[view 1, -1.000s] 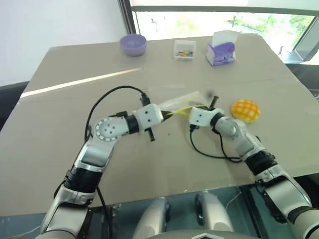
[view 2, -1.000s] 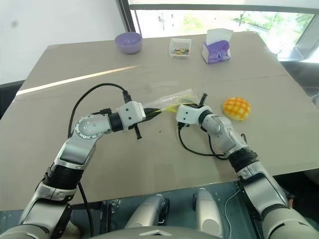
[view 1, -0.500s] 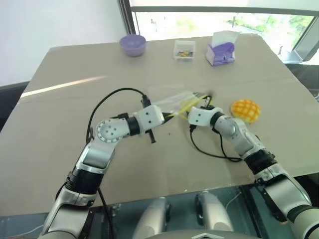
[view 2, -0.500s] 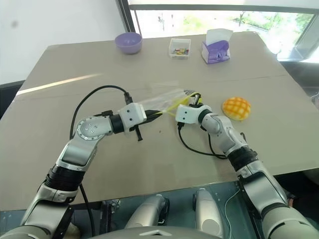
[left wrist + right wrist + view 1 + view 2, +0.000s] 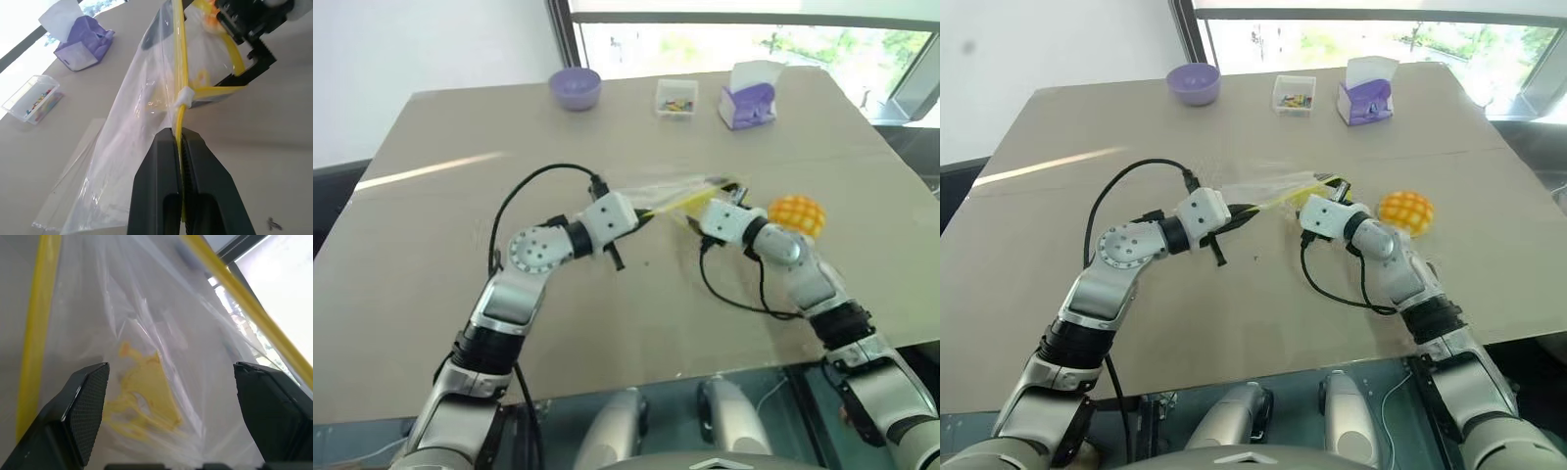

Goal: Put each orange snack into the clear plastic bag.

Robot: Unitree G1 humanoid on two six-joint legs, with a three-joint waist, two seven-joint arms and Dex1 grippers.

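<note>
Left wrist view, left pincer [image 5: 182, 142] pinching clear plastic bag [image 5: 142, 122] seal

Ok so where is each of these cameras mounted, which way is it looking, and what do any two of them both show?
Head cameras: look forward and down over both arms at the table and orange snack.
Left wrist camera: looks along the left gripper, shut on the clear plastic bag's yellow strip; right gripper beyond.
Right wrist camera: looks between the open right gripper's fingers into the bag's mouth.
Both wrist cameras share the bag.
</note>
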